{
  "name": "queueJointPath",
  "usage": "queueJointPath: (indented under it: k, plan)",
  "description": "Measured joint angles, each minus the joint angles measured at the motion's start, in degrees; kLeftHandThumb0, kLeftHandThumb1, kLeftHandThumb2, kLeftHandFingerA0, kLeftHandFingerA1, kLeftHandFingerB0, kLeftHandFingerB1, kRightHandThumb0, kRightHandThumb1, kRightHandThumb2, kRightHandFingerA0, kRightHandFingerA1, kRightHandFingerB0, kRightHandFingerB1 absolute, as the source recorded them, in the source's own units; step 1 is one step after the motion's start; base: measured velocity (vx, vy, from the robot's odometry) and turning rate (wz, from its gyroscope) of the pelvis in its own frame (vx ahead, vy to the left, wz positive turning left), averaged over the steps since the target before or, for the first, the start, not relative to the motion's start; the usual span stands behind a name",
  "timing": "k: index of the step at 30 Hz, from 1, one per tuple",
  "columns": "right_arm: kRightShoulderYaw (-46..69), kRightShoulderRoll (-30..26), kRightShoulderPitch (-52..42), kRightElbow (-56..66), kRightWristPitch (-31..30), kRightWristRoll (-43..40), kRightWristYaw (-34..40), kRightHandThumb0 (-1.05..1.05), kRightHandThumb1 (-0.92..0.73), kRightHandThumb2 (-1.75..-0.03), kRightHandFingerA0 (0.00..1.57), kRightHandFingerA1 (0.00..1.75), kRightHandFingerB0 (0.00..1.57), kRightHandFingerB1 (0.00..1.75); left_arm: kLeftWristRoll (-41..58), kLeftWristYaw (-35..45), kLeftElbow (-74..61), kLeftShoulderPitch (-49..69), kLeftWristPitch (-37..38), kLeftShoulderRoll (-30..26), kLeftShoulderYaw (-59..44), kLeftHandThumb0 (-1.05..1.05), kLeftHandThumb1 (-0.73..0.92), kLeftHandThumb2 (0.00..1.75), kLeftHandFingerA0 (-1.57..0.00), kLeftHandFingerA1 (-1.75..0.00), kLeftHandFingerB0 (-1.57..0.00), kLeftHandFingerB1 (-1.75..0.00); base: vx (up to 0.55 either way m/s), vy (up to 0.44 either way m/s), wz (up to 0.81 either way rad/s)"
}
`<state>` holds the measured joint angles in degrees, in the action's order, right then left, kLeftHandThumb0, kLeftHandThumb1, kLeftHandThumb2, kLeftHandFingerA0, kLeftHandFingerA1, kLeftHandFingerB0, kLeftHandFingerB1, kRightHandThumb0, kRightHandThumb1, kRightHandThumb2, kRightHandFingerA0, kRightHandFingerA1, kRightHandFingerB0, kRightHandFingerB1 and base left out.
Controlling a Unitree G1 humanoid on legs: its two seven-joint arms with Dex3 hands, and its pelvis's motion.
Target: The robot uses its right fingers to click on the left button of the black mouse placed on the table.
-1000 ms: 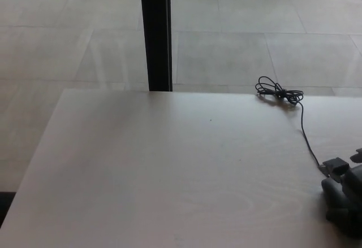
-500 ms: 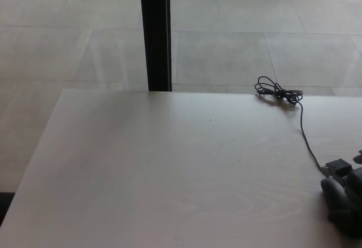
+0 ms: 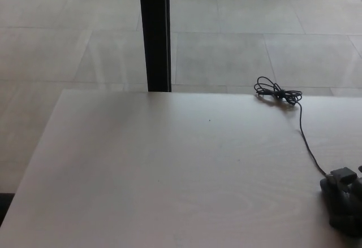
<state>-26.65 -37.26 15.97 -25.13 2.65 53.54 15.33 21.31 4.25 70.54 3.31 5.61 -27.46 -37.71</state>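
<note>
At the lower right edge of the head view, the right hand (image 3: pixel 346 203) is seen lying over the black mouse (image 3: pixel 328 187), much of it cut off by the frame. Compared with a second ago, the hand is found lower and closer against the desk (image 3: pixel 169 169): its uppermost block, earlier raised near the cable's end, is now sunk down onto the mouse's front. This is judged to be the pressing stroke of the click, either under way or just completed. Whether the fingers are spread or pressed together cannot be told, since dark hand and dark mouse merge. The mouse itself is placed near the desk's right side, hardly shifted, and only a sliver of it is shown. Its cable (image 3: pixel 305 138) is run back to a coiled bundle (image 3: pixel 277 94) at the far edge, unchanged. The left hand is not shown.
</note>
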Motion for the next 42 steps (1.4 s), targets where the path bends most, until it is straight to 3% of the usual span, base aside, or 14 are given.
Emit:
queueJointPath:
  k: [4, 5, 6, 7, 21, 22, 23, 24, 25, 26, 39, 40, 41, 42]
  plan:
    - [-0.2, 0.0, -0.3, 0.0, 0.3, 0.0, 0.0, -0.89, -0.92, -0.74, 0.25, 0.56, 0.34, 0.38, 0.0, 0.0, -0.1, -0.2, 0.0, 0.0, 0.3, -0.69, 0.85, 0.66, -0.71, -0.59, -0.5, -0.43, 0.0, 0.0, 0.0]
    - [-0.4, 0.0, -0.4, -0.2, 0.3, 0.0, 0.1, -0.9, -0.82, -1.24, 0.22, 0.6, 0.29, 0.5, 0.1, 0.0, -0.1, -0.3, 0.0, 0.0, 0.3, -0.69, 0.85, 0.65, -0.7, -0.57, -0.52, -0.43, 0.0, 0.0, 0.0]
    - [-0.7, 0.0, -0.6, -0.4, 0.4, 0.1, 0.1, -0.9, -0.82, -1.24, 0.22, 0.6, 0.29, 0.5, 0.1, 0.0, 0.0, -0.4, 0.0, 0.0, 0.2, -0.69, 0.85, 0.65, -0.7, -0.57, -0.52, -0.43, 0.0, 0.0, 0.0]
    - [-0.9, 0.0, -0.9, -0.5, 0.3, 0.1, 0.2, -0.91, -0.92, -0.75, 0.2, 0.56, 0.3, 0.38, 0.1, 0.0, 0.1, -0.5, 0.0, 0.0, 0.2, -0.68, 0.86, 0.66, -0.72, -0.61, -0.52, -0.43, 0.0, 0.0, 0.0]
    - [-2.2, 0.5, -4.0, -4.6, 0.9, -0.8, 5.2, -0.89, -0.92, -0.69, 0.24, 0.73, 0.36, 0.41, 0.7, 0.3, 0.2, -0.9, 0.2, -0.1, -1.4, -0.7, 0.87, 0.65, -0.66, -0.61, -0.5, -0.45, 0.0, 0.0, 0.0]
    - [-2.1, 0.5, -4.0, -4.6, 1.0, -1.1, 5.4, -0.89, -0.92, -0.69, 0.24, 0.73, 0.36, 0.41, 0.7, 0.3, 0.2, -1.0, 0.2, -0.1, -1.4, -0.7, 0.87, 0.65, -0.66, -0.61, -0.5, -0.45, 0.0, 0.0, 0.0]
    - [-2.0, 0.5, -4.1, -4.7, 1.2, -1.3, 5.5, -0.87, -0.75, -1.18, 0.22, 0.66, 0.34, 0.54, 0.7, 0.3, 0.2, -1.0, 0.2, -0.1, -1.4, -0.7, 0.88, 0.65, -0.59, -0.59, -0.49, -0.46, 0.0, 0.0, 0.0]
    - [-1.9, 0.5, -4.2, -4.8, 1.4, -1.6, 5.7, -0.88, -0.92, -0.69, 0.21, 0.73, 0.35, 0.42, 0.9, 0.5, 0.2, -1.1, 0.2, -0.1, -1.6, -0.71, 0.89, 0.66, -0.62, -0.59, -0.5, -0.45, 0.0, 0.0, 0.0]
    - [-1.7, 0.5, -4.3, -4.9, 1.7, -2.0, 5.7, -0.88, -0.91, -0.68, 0.23, 0.7, 0.38, 0.41, 1.0, 0.8, 0.2, -1.1, 0.2, -0.1, -1.8, -0.71, 0.88, 0.66, -0.56, -0.58, -0.49, -0.46, 0.0, 0.0, 0.0]
    - [-1.6, 0.5, -4.3, -5.1, 1.9, -2.3, 5.7, -0.96, -0.82, -0.89, 0.16, 0.61, 0.32, 0.44, 1.1, 0.9, 0.2, -1.1, 0.2, -0.1, -1.8, -0.72, 0.87, 0.66, -0.62, -0.61, -0.53, -0.47, 0.0, 0.0, 0.0]
    - [0.9, -0.3, -2.3, -2.2, 3.3, -4.5, 0.9, -0.84, -0.92, -0.68, 0.29, 0.45, 0.38, 0.32, 1.6, 1.8, 0.2, -0.1, 0.2, 0.0, -2.0, -0.74, 0.92, 0.67, -0.61, -0.6, -0.45, -0.45, 0.0, 0.0, 0.0]
    - [1.7, -0.2, -2.3, -1.5, 3.4, -5.0, -0.2, -0.85, -0.9, -0.68, 0.34, 0.42, 0.42, 0.33, 1.6, 1.9, 0.2, 0.0, 0.2, 0.0, -2.0, -0.81, 0.76, 0.87, -0.58, -0.63, -0.41, -0.5, 0.0, 0.0, 0.0]
    - [2.5, 0.0, -2.3, -0.9, 3.5, -5.6, -1.2, -0.87, -0.76, -1.15, 0.36, 0.53, 0.34, 0.46, 1.5, 2.0, 0.1, 0.1, 0.2, 0.0, -1.9, -0.75, 0.92, 0.67, -0.57, -0.55, -0.46, -0.44, 0.0, 0.0, 0.0]
    - [3.1, 0.1, -2.3, -0.5, 3.6, -6.1, -2.0, -0.87, -0.76, -1.15, 0.36, 0.53, 0.34, 0.46, 1.5, 2.0, 0.1, 0.1, 0.2, 0.0, -1.9, -0.75, 0.92, 0.67, -0.57, -0.55, -0.46, -0.44, 0.0, 0.0, 0.0]
